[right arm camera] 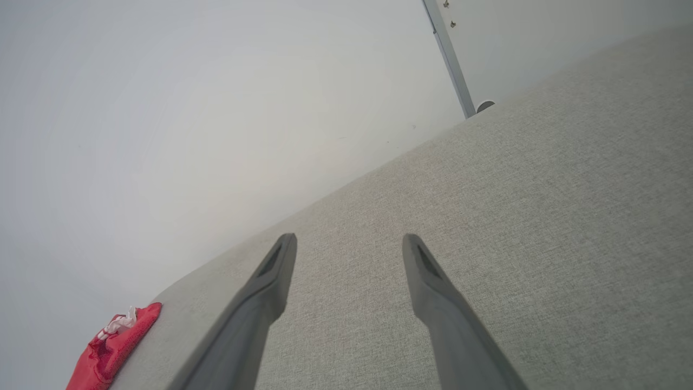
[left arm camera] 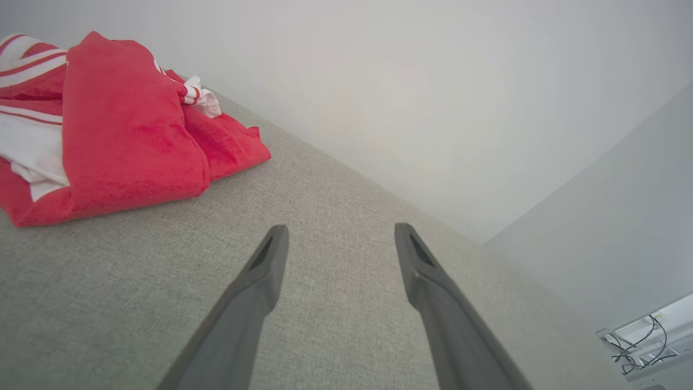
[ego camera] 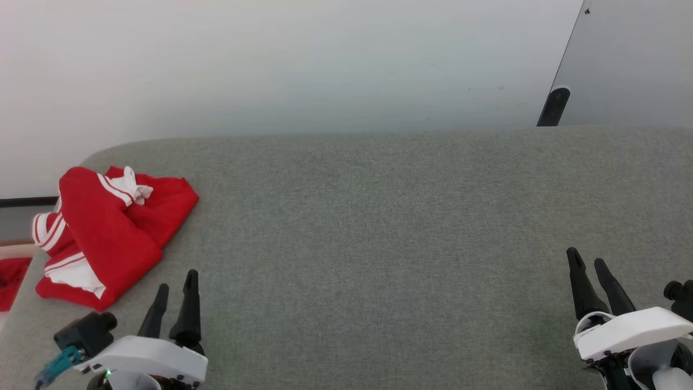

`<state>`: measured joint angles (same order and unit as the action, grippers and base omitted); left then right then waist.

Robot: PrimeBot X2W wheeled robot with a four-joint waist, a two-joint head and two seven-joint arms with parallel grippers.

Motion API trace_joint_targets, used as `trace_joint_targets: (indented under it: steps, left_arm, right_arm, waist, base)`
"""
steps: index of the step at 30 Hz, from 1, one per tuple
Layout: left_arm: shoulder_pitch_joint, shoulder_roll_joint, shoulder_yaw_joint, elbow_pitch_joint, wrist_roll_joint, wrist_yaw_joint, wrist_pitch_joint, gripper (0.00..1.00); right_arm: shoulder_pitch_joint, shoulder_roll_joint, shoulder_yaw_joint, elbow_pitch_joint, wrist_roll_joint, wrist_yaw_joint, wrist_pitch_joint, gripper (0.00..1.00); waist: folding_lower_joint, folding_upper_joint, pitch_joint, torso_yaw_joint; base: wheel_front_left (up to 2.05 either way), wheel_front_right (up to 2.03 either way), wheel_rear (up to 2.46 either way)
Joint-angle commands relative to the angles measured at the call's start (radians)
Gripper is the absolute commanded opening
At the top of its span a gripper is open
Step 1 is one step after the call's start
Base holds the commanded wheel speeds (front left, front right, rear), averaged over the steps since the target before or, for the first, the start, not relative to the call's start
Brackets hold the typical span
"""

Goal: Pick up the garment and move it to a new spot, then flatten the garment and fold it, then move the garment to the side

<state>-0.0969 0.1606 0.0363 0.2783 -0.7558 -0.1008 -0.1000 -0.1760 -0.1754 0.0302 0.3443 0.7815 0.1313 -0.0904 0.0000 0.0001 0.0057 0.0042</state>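
Red cotton with white short sleeves and red-and-white striped trim, the garment (ego camera: 108, 233) lies bunched in a loose heap at the left end of the grey woven-fabric surface (ego camera: 379, 244), close to that surface's rounded far-left corner. One white sleeve shows at the heap's near-left side, and a small knot of white cloth pokes up near its top. In the left wrist view the garment (left arm camera: 124, 135) rests on the grey surface (left arm camera: 335, 179) ahead and to the left of the fingers. In the right wrist view it is a small red shape (right arm camera: 113, 346) in the bottom-left corner.

The left gripper (ego camera: 177, 280) hangs over the near-left part of the grey surface, just beside the garment's near edge and not touching it. Its two dark fingers stand moderately apart with bare fabric between them, as the left wrist view also shows (left arm camera: 341, 230). The right gripper (ego camera: 586, 257) is over the near-right part of the same surface, well apart from the garment. Its fingers are likewise parted with nothing between them (right arm camera: 349, 238).

A plain white wall (ego camera: 270, 65) rises behind the surface's far edge. A pale grey panel (ego camera: 633, 59) with a dark post (ego camera: 553, 106) stands past its far-right side. Off the surface's left edge lies a smaller plain red cloth (ego camera: 11, 281).
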Motion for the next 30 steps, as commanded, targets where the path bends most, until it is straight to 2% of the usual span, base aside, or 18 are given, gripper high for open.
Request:
trace_joint_targets:
  steps: [1, 14, 30]
  left_arm:
    - [-0.016, 0.009, 0.000, -0.012, 0.041, 0.000, -0.013, 1.00]
    - [-0.016, 0.016, -0.003, -0.016, 0.198, -0.006, -0.048, 1.00]
    - [-0.007, 0.018, -0.001, -0.006, 0.341, -0.011, -0.086, 1.00]
  right_arm:
    - [-0.030, -0.012, 0.007, -0.006, -0.040, 0.000, -0.013, 1.00]
    - [-0.046, -0.033, 0.030, 0.005, -0.194, -0.001, -0.039, 1.00]
    - [-0.056, -0.049, 0.029, 0.008, -0.349, -0.001, -0.073, 1.00]
  waist:
    - [0.0000, -0.0001, 0.000, 0.000]
    - [0.0000, -0.0001, -0.001, 0.002]
    - [0.0000, -0.0001, -0.001, -0.001]
  base:
    - [0.00, 0.00, 0.00]
    - [0.00, 0.00, 0.00]
    - [0.00, 0.00, 0.00]
